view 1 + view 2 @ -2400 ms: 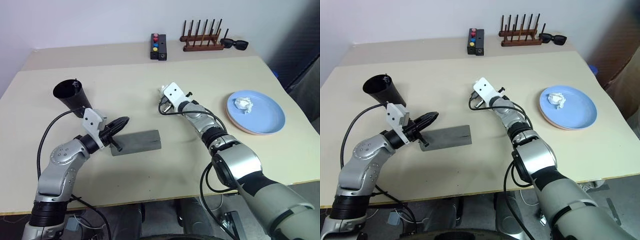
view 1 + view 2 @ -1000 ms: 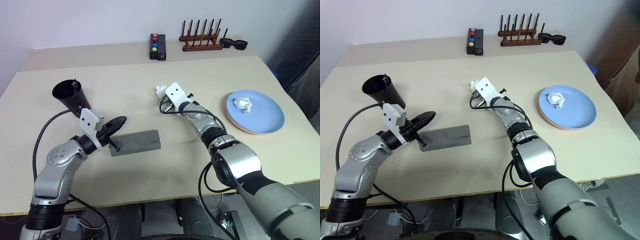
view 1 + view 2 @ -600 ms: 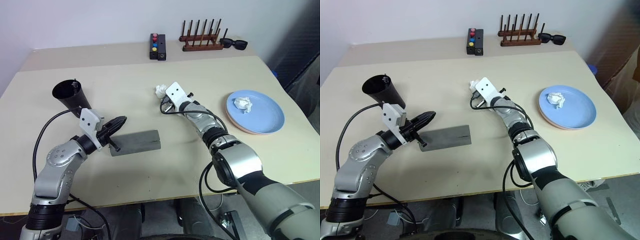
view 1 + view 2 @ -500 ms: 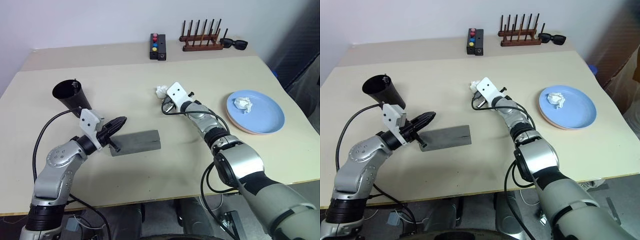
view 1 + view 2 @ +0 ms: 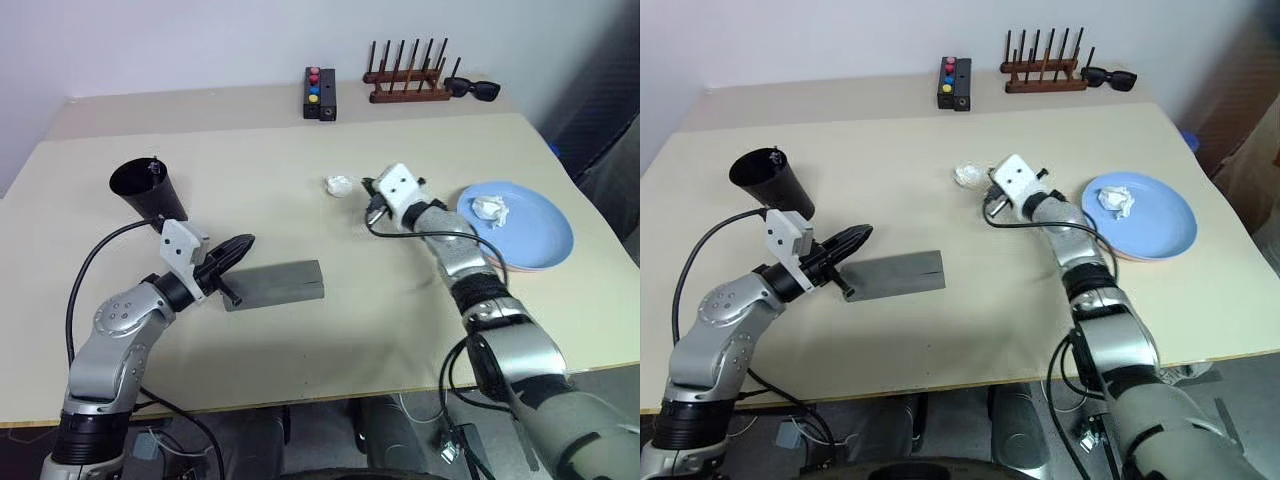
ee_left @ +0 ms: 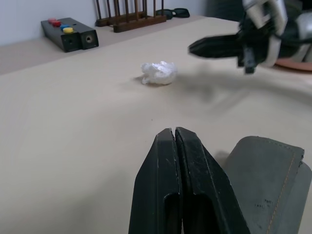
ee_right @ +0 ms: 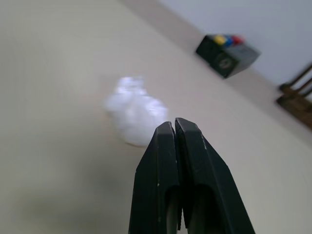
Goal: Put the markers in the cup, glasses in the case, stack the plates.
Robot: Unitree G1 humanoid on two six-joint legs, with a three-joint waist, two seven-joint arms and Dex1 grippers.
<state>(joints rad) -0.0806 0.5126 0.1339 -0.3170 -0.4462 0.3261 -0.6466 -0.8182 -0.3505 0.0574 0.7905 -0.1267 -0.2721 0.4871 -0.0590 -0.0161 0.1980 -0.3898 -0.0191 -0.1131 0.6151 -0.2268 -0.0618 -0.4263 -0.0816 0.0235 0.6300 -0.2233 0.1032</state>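
Observation:
The black cup (image 5: 140, 190) stands at the left, and a thin marker tip (image 5: 152, 164) pokes above its rim. The grey case (image 5: 275, 285) lies closed in front of it. My left gripper (image 5: 245, 243) is shut and empty, level by the case's left end. The light blue plate (image 5: 535, 235) rests on the pink plate (image 5: 525, 268) at the right. My right gripper (image 5: 367, 186) is shut and empty, hovering between a crumpled paper wad (image 5: 340, 185) and the plates, pointing at the wad. The glasses are in view.
Another paper wad (image 5: 488, 208) lies on the blue plate. Along the far table edge stand a black box with coloured buttons (image 5: 320, 93), a wooden peg rack (image 5: 407, 82) and black sunglasses (image 5: 472, 88).
My right gripper has swung right and a little up, away from the paper wad on the table and toward the plates. The left arm has stayed put.

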